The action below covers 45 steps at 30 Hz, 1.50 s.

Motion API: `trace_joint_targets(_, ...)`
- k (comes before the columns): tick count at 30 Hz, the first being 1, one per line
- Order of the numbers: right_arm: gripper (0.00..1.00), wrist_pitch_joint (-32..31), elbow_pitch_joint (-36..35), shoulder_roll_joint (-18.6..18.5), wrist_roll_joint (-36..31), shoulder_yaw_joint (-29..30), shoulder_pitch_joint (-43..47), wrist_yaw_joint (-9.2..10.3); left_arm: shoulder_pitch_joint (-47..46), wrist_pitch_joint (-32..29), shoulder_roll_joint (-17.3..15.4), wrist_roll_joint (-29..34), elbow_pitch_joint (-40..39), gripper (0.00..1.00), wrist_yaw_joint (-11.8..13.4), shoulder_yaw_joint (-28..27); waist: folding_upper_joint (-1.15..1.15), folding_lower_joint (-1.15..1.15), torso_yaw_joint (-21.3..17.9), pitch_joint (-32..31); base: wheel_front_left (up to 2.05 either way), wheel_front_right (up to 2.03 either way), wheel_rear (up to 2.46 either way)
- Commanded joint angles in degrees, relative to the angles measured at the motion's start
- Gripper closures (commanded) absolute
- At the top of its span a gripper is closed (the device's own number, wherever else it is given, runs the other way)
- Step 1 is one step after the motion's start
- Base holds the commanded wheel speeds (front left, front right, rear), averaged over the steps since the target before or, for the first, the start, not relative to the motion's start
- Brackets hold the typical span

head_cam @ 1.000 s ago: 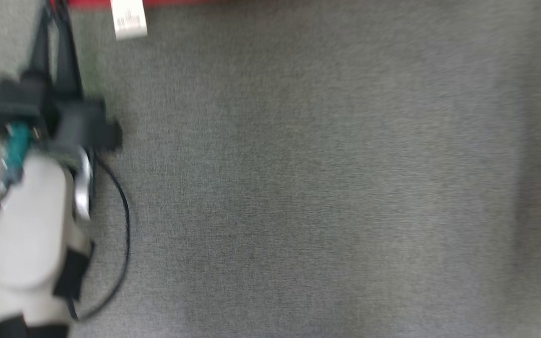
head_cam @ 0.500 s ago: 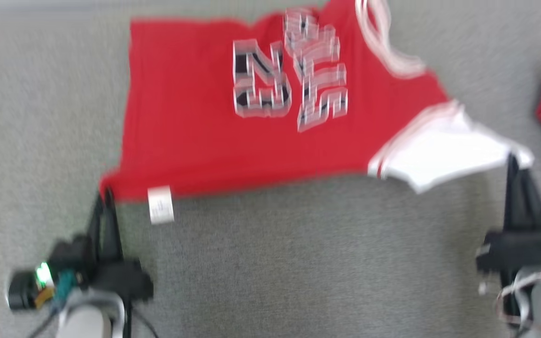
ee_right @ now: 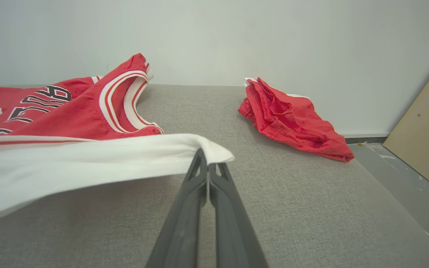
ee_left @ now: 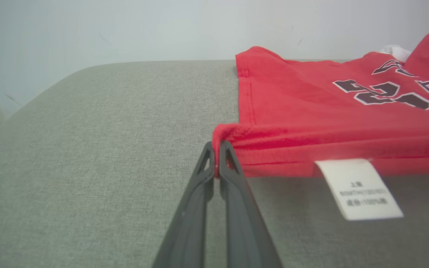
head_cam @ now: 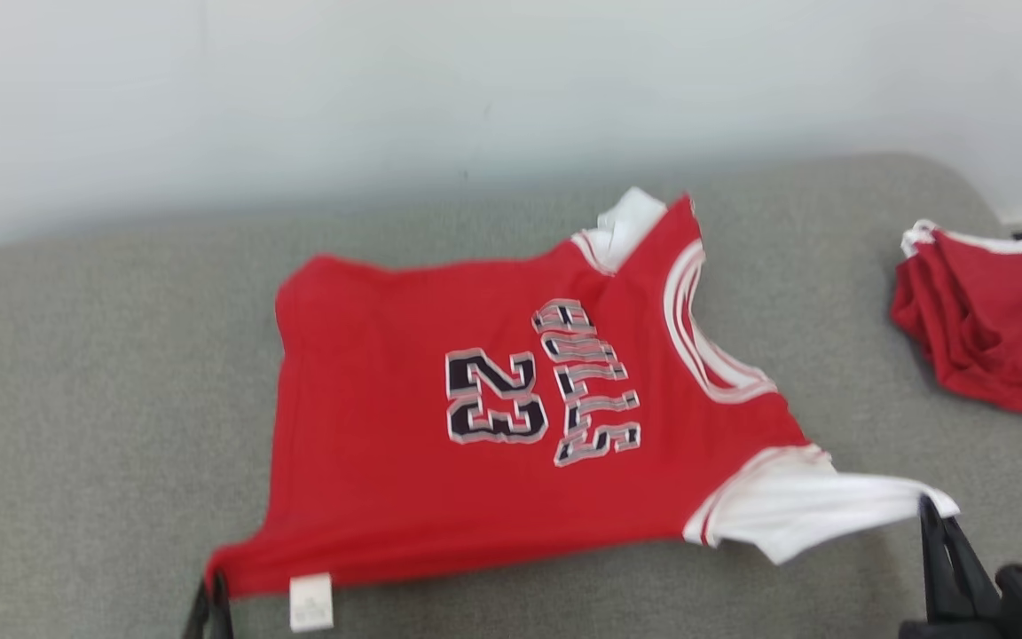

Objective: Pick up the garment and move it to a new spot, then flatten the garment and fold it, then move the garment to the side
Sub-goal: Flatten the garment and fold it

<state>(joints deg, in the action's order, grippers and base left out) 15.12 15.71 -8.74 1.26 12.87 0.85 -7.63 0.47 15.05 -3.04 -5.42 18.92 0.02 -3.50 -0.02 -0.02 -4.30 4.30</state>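
Though blurry, garment seemingly stretched taut.

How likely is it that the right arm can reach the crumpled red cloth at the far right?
Probably not yet: the right gripper is shut on the white sleeve of the jersey, so it is busy. The way looks free: bare grey surface lies between it and the crumpled red cloth.

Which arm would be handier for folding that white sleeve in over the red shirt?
The right. The right pincer is shut on the sleeve tip; the left pincer grips the hem corner at the shirt's other end.
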Motion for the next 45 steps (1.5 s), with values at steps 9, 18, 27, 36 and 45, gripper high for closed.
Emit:
trace_joint_targets(9,1.0,0.0,2.6,0.6,-2.1,3.8,8.0,0.3,9.5,0.2,-0.2,0.1,0.6,1.0,-1.3,-1.4,0.02,0.02,0.5,-8.8,0.0,0.0,0.0)
trace_joint_targets(18,1.0,0.0,1.4,0.4,-2.4,4.8,12.9,0.31,14.2,0.2,-0.2,-1.1,-0.7,1.0,-0.4,0.3,0.02,0.02,0.4,-10.0,0.0,0.0,0.0)
trace_joint_targets(27,1.0,0.0,-12.1,0.8,-2.7,8.7,10.0,0.44,12.4,0.2,-0.3,-0.5,-4.9,1.0,-0.7,0.8,0.02,0.02,-0.2,-7.4,0.0,0.0,0.0)
trace_joint_targets(36,1.0,0.0,-11.2,0.0,-3.2,4.6,6.0,0.29,7.2,0.2,0.0,1.5,-7.0,1.0,-1.7,3.4,0.02,0.02,0.8,-3.7,0.0,0.0,0.0)
trace_joint_targets(45,1.0,0.0,0.5,-1.3,-4.9,1.0,-3.5,0.24,-1.4,0.2,0.0,3.3,-1.7,1.0,-2.7,6.7,0.02,0.02,3.3,2.4,0.0,0.0,0.0)
